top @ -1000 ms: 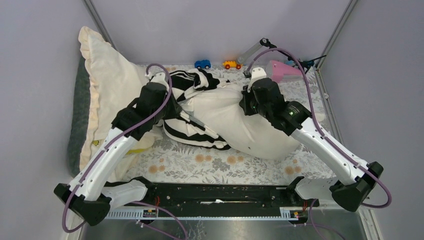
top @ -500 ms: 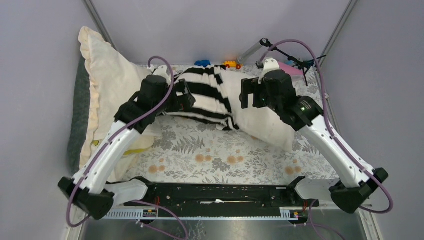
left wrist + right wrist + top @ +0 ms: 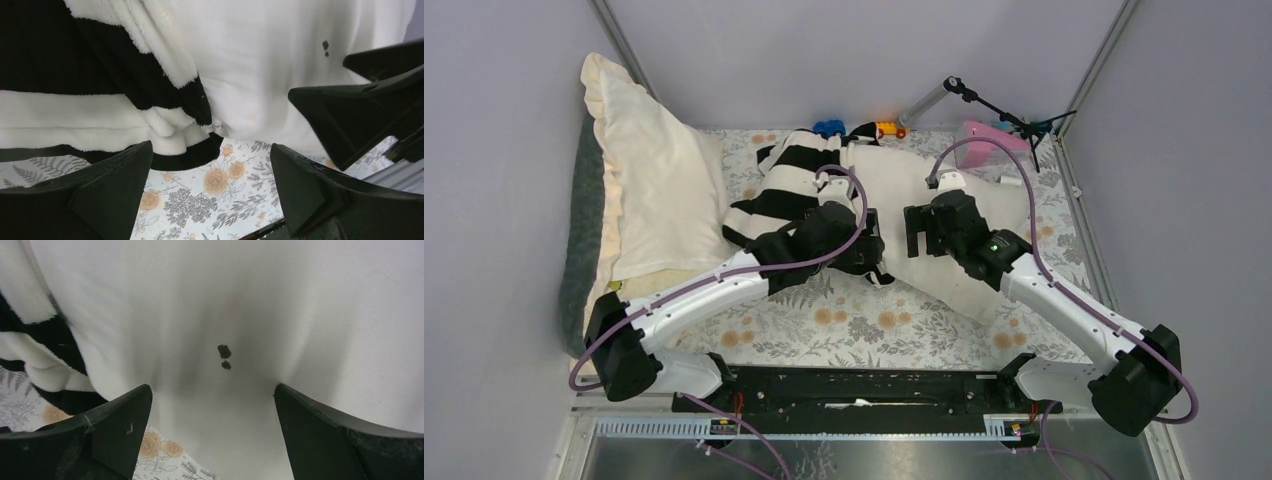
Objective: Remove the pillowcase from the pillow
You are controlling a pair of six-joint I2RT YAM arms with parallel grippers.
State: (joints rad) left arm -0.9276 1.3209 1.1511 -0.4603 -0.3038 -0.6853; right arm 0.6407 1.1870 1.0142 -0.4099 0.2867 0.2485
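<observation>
pillowcase [image 3: 786,183] bunched on one end of pillow [image 3: 892,178], left hand [image 3: 211,148] and right hand [image 3: 212,388] both spread wide, gripping nothing

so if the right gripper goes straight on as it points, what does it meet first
Probably the pillow: its white fabric fills the view ahead of the open right gripper; depth unclear.

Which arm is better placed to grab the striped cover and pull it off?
Left, probably. The left fingers, open, face the pillowcase hem. The right fingers, also open, face only bare pillow, so that arm better suits holding it.
</observation>
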